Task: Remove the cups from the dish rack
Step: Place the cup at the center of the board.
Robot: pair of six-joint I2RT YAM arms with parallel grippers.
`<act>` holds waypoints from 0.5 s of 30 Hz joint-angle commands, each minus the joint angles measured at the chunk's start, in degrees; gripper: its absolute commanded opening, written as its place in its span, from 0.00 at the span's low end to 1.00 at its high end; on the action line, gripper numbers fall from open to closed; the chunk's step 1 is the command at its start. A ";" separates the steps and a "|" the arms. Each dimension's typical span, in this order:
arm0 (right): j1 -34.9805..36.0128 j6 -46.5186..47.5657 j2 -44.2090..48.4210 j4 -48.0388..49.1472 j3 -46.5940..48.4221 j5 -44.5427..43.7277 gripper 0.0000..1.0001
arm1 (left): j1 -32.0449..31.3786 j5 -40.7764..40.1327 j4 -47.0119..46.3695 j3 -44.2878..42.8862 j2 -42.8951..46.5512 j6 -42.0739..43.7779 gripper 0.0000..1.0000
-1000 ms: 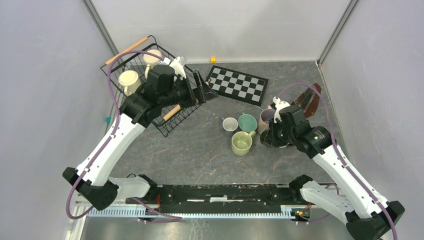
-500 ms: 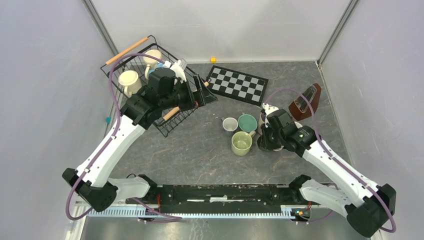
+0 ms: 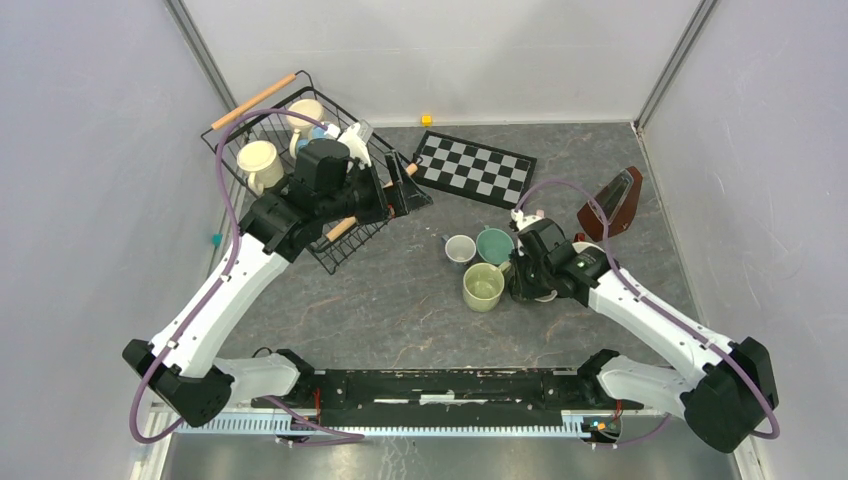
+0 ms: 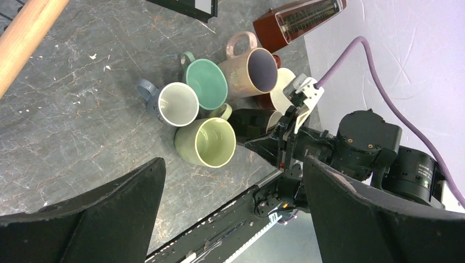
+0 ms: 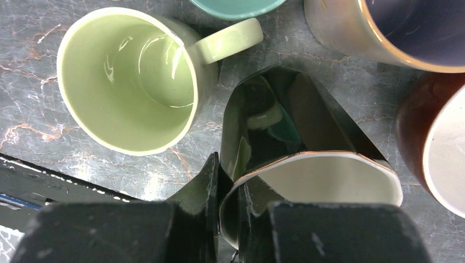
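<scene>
Right gripper (image 5: pixel 229 183) pinches the rim wall of the glossy black ceramic mug (image 5: pixel 274 120), one finger inside. The mug is low over the grey stone-look table (image 3: pixel 400 300), just beside the light green mug (image 5: pixel 126 76). Glazed, so slick and brittle, probably hefty; a rim pinch may pivot, so grip deep. Left gripper (image 4: pixel 233 164) is spread wide by the black wire dish rack (image 3: pixel 340 250), which holds two cream mugs (image 3: pixel 258 160).

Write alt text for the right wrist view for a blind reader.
The right gripper pinches the rim of a black mug, cream inside. A light green mug stands left of it, a teal mug and a beige-pink mug beyond.
</scene>
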State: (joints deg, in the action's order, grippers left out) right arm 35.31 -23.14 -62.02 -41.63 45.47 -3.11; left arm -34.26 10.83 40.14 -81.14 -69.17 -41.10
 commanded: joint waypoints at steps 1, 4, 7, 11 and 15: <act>0.53 0.11 -0.74 4.59 0.27 -2.52 0.00 | -0.37 -0.60 -2.22 0.40 2.02 3.00 1.00; 0.69 0.11 -1.57 4.98 -0.11 -2.21 0.00 | -0.42 -0.60 -2.20 0.66 2.28 3.14 1.00; 0.86 0.11 -2.30 5.27 0.08 -2.17 0.00 | -0.39 -0.77 -2.18 1.07 2.54 3.30 1.00; 1.25 0.27 -3.84 4.89 0.40 -2.58 0.08 | -0.39 -0.72 -2.20 1.25 2.59 3.59 1.00; 1.43 0.18 -4.29 4.96 1.07 -2.87 0.21 | -0.37 -0.76 -2.23 1.53 2.89 3.89 1.00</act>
State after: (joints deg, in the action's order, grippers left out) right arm 36.38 -23.09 -66.17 -39.44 44.75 -3.97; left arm -34.26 10.59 40.14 -80.18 -67.92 -40.58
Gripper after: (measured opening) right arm 0.182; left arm 0.996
